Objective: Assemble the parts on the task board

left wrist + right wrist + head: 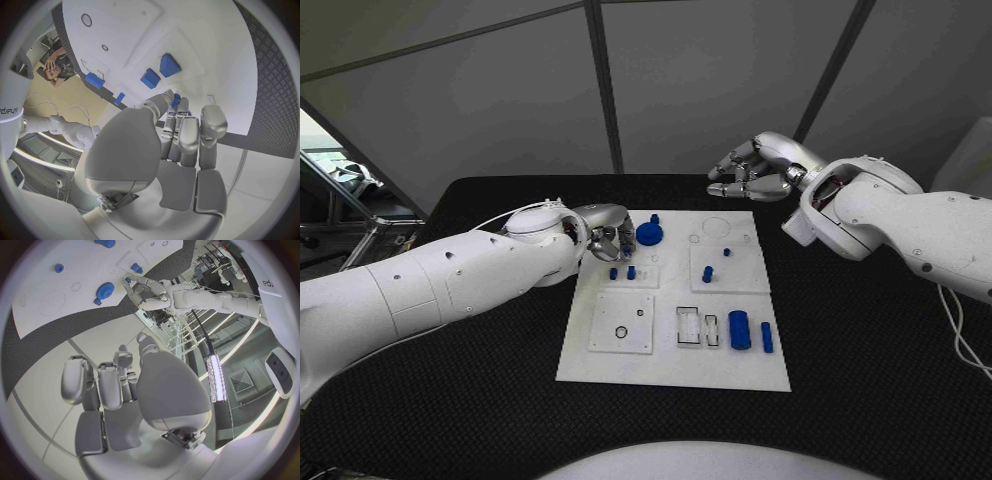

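Note:
The white task board [672, 362] lies in the middle of the black table. My left hand [606, 240] hovers at the board's far left corner, and its thumb and fingertips [167, 96] pinch a small blue part [177, 99]. A blue round part [652, 234] stands just beside that hand, and two short blue pegs [622, 272] stand in the plate below it. Two more pegs [708, 272] stand in the neighbouring plate. A large blue cylinder [738, 330] and a thinner one [766, 335] lie near the right edge. My right hand [754, 170] hangs past the board's far edge, fingers curled in on nothing.
A small dark ring [620, 332] lies on the near left plate, and rectangular slots [688, 327] sit beside the large cylinder. Black table [473, 390] surrounds the board on all sides. My right forearm [906, 225] reaches over the table's far right.

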Robot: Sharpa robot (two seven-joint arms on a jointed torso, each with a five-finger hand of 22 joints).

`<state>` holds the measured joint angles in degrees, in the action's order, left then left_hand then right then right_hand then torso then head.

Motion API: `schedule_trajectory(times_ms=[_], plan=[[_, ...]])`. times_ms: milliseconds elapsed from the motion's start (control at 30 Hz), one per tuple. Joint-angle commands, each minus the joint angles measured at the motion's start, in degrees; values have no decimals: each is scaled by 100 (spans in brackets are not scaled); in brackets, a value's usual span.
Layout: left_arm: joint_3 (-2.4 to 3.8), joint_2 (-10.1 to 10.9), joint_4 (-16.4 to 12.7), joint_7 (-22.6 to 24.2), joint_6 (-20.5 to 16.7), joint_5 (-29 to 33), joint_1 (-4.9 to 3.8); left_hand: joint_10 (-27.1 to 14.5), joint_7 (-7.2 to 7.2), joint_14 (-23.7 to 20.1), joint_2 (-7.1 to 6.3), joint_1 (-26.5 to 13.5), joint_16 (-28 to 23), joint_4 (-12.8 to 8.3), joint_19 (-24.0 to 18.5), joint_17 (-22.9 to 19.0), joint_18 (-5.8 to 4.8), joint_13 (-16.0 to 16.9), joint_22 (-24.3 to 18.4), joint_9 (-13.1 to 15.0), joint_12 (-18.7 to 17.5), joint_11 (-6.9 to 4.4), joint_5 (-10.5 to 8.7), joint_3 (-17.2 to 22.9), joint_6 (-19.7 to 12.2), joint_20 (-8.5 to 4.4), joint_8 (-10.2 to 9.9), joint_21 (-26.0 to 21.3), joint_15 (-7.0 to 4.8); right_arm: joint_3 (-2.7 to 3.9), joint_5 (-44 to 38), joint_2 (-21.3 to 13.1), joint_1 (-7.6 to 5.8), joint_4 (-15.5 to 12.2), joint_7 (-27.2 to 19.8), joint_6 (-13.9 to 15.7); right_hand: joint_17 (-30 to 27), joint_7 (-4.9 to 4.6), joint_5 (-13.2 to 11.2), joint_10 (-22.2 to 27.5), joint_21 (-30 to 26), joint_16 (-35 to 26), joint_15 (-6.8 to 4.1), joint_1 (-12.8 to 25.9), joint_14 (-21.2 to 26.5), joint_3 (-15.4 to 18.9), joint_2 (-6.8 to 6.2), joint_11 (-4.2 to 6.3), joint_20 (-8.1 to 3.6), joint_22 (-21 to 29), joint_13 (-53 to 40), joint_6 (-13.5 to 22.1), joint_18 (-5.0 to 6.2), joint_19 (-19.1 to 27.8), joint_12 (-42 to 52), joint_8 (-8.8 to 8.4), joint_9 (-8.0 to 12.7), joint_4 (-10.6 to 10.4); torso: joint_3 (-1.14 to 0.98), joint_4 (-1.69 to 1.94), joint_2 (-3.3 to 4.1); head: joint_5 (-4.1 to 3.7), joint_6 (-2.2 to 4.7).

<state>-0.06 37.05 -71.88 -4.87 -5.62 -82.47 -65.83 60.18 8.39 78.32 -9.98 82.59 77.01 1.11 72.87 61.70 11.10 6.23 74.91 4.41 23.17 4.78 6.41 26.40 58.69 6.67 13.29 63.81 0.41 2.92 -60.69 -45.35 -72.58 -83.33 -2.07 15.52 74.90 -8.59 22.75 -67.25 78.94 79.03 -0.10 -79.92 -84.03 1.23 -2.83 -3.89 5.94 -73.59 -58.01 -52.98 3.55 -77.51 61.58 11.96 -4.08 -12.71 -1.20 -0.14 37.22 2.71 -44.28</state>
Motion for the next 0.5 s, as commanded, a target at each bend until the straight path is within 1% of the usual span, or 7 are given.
schedule_trajectory(times_ms=[33,200,367,500], plan=[[0,-10,6,-1,79,-1,-3,-132,28,-27,-45,-98,-15,36,-5,-92,-472,-43,232,-34,-104,48,3,-10,-114,22,-90,-91,76,3,-16,0,-10,-9,-37,16,69,7,36,-25,-18,-30,-56,-31,-282,-16,38,32,-19,-4,5,-39,46,-5,-4,37,8,-8,1,1,3,3,-8],[-1,-8,16,1,25,-1,-3,-470,93,-146,-182,-263,-90,83,-104,-334,-441,-162,152,-76,-355,161,0,-131,-383,104,-308,-295,175,3,-16,-4,-10,-3,-34,20,69,7,36,-25,-18,-30,-56,-31,-282,-16,38,32,-19,-4,5,-39,46,-5,-4,37,8,-8,1,4,-3,0,-6],[-1,2,18,10,-49,-1,-2,-626,103,-224,-185,-277,-131,83,-167,-520,-410,-209,89,-72,-439,209,-2,-289,-524,157,-429,-455,214,3,-16,-7,-10,5,-32,20,59,7,42,-11,-22,-39,-56,-26,-280,-13,33,31,-19,1,25,-39,47,-3,-20,37,8,-12,1,4,-4,3,-3],[-1,17,9,21,-111,-1,-2,-756,108,-278,-157,-249,-158,78,-241,-651,-379,-226,17,-68,-481,240,2,-419,-581,184,-483,-625,238,3,-17,-16,-10,14,-15,12,62,7,43,-8,-19,-36,-56,-26,-281,-12,33,31,-19,-4,30,-39,46,-7,-24,37,8,-12,2,5,-5,4,21]])
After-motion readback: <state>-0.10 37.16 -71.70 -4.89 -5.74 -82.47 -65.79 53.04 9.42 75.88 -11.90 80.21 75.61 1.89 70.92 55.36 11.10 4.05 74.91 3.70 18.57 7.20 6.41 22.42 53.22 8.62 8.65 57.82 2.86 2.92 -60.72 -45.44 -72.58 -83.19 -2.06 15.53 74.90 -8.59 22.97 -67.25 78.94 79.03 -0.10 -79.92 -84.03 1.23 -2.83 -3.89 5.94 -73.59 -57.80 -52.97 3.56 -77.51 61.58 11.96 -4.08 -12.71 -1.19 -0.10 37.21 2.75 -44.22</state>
